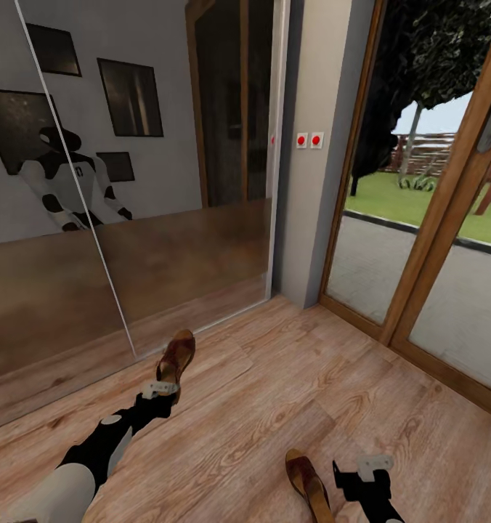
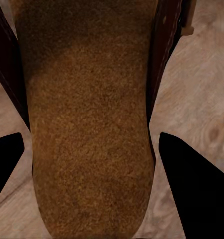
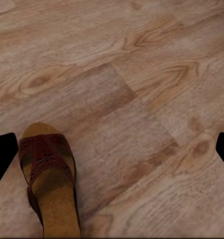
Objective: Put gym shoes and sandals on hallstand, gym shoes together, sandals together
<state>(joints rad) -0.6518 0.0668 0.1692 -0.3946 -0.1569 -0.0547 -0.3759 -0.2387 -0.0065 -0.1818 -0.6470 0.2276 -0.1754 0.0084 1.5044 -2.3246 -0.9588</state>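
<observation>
Two dark brown sandals lie on the wood-plank corridor floor (image 1: 289, 378). One sandal (image 1: 177, 354) rests close to the mirrored door, and my left gripper (image 1: 160, 390) is at its heel. In the left wrist view the tan footbed of that sandal (image 2: 89, 124) runs between the black fingers (image 2: 189, 184), which do not yet touch its sides. The other sandal (image 1: 308, 482) lies at the near edge, just left of my right gripper (image 1: 363, 471). My right gripper (image 3: 117, 137) hangs open above bare floor, with that sandal (image 3: 48, 174) off to one side. The gym shoes and the hallstand are out of view.
A mirrored sliding door (image 1: 93, 240) runs along the left and reflects the robot. A grey wall pillar (image 1: 314, 145) with two red switches stands ahead. Wood-framed glass doors (image 1: 420, 240) to the garden close off the right side.
</observation>
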